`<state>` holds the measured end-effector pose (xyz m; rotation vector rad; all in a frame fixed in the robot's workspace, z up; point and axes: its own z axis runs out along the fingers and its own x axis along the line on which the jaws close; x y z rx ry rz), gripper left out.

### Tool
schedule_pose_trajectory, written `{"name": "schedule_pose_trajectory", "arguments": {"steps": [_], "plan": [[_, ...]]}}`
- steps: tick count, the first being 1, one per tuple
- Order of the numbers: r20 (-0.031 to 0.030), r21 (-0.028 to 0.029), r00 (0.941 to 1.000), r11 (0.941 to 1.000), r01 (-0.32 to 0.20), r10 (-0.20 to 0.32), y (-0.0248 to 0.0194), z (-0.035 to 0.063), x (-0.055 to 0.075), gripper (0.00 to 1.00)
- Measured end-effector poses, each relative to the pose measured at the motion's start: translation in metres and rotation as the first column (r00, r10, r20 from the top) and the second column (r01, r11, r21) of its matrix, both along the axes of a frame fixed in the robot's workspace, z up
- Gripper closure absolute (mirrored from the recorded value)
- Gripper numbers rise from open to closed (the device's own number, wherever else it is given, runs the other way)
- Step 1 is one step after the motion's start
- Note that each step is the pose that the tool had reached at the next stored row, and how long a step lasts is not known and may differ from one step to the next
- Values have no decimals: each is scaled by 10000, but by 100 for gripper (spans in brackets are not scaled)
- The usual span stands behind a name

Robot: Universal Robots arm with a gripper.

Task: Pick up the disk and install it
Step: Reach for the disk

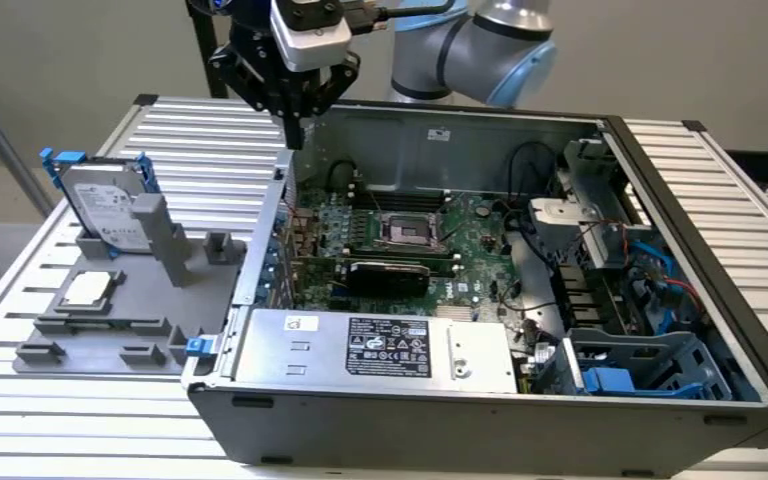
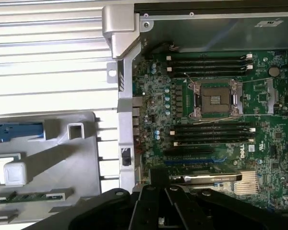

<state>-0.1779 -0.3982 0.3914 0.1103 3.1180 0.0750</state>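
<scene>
Hovering above the open PC case [image 1: 491, 435], right over the wall nearest the grey holder [image 1: 104, 328], the end effector [image 1: 296, 130] is pinched closed and empty as far as I can tell. The disk [image 1: 107, 205] stands on edge in that holder on the worktop [image 1: 211, 130], well apart, to the exterior view's left of the case.

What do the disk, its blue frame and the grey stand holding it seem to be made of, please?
Disk: likely metal, silver-grey casing with a dull sheen, white paper-like label. Blue frame: probably plastic, uniform bright colour, thin moulded rails. Grey stand: looks like matte plastic, even grey without glare; painted metal is possible.
</scene>
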Motion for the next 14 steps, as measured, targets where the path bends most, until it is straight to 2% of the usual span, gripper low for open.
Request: {"name": "schedule_pose_trajectory", "arguments": {"steps": [5,14], "plan": [[-1,-1,10000,10000,1,-1,16,-5,-229,89],[0,0,10000,10000,1,-1,72,-14,-638,89]]}}
